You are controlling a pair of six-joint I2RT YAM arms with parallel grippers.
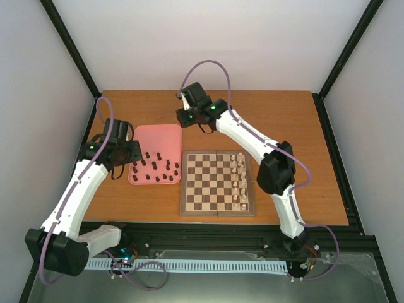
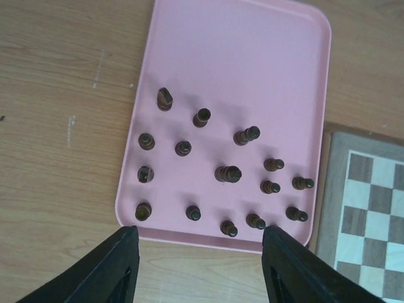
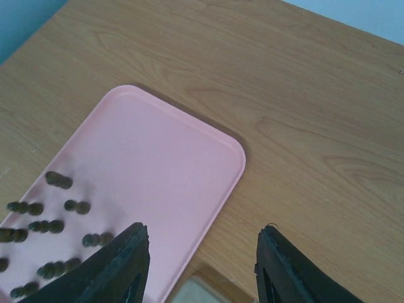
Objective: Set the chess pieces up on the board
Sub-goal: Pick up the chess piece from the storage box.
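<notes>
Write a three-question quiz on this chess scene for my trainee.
1. True or false: the dark chess pieces already stand on the board.
2. Where do the cream-white pieces stand? A) on the bare table B) on the board, along its side nearest the right arm C) in a heap behind the board
3. Which holds a piece: the left tool, the right tool, or neither?
Key: 1 false, they stand on the pink tray. 2 B. 3 neither; both are open and empty.
</notes>
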